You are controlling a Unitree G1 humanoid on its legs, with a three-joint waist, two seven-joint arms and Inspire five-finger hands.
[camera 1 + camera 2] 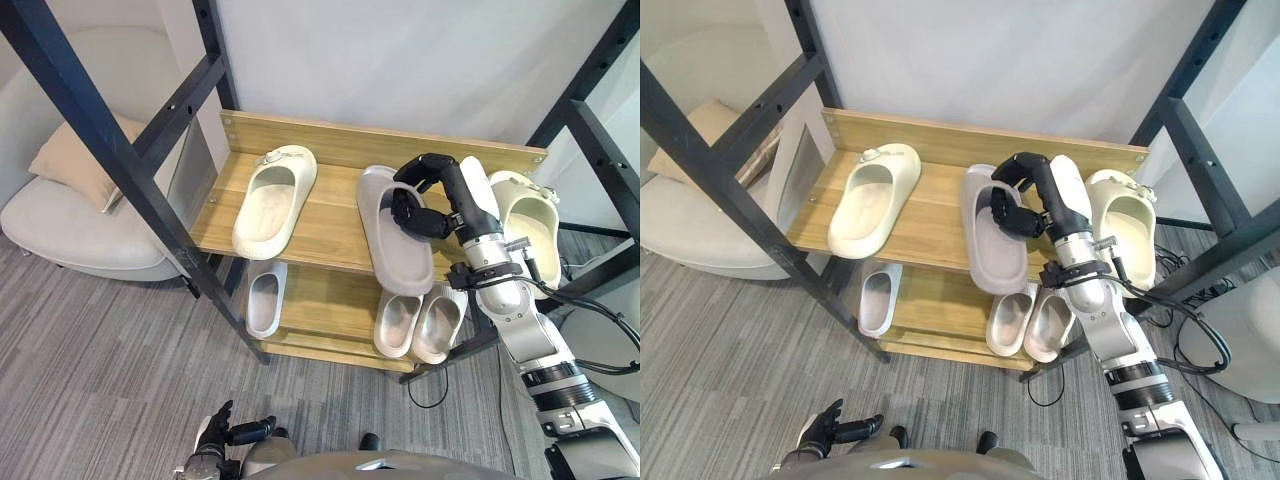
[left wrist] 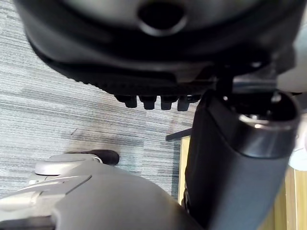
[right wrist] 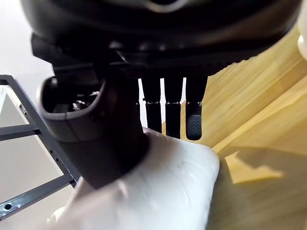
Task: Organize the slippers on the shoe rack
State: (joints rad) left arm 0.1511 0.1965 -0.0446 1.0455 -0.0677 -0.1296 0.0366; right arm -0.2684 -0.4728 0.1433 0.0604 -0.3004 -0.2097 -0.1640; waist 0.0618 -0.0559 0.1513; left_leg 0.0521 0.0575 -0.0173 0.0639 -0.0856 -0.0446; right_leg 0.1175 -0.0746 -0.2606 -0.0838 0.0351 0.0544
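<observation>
**Head views; clock directions are read from the centre of the view.** The wooden shoe rack (image 1: 330, 135) has 2 shelves and stands against a white wall.

The upper shelf carries 3 slippers:
- A cream slipper (image 1: 272, 200) lies at 10 o'clock, opening upward.
- A grey slipper (image 1: 385, 250) lies just right of centre, opening upward. Its near end overhangs the shelf's front edge.
- A second cream slipper (image 1: 528, 225) lies at 3 o'clock, opening upward, at the shelf's right end.

The right hand (image 1: 448, 190) enters from 4 o'clock and sits over the grey slipper's right edge, between that slipper and the second cream slipper. Its fingers are curled down onto the edge. In the right wrist view the fingers (image 3: 173, 115) and the thumb (image 3: 96, 139) close on the pale slipper from opposite sides, pinching it. Whether the slipper rests on the shelf or is raised off it cannot be told.

On the lower shelf a single grey slipper (image 1: 265, 298) lies at 7 o'clock. A pair of grey slippers (image 1: 418, 325) lies side by side at 5 o'clock, below the overhanging end.

The left hand (image 1: 222, 436) hangs at 6 o'clock, low over the grey floor (image 1: 100, 380), fingers loosely spread and holding nothing.

An armchair (image 1: 70, 225) with a cushion (image 1: 75, 160) stands at 9 o'clock, behind the bars of a black frame (image 1: 130, 170).
</observation>
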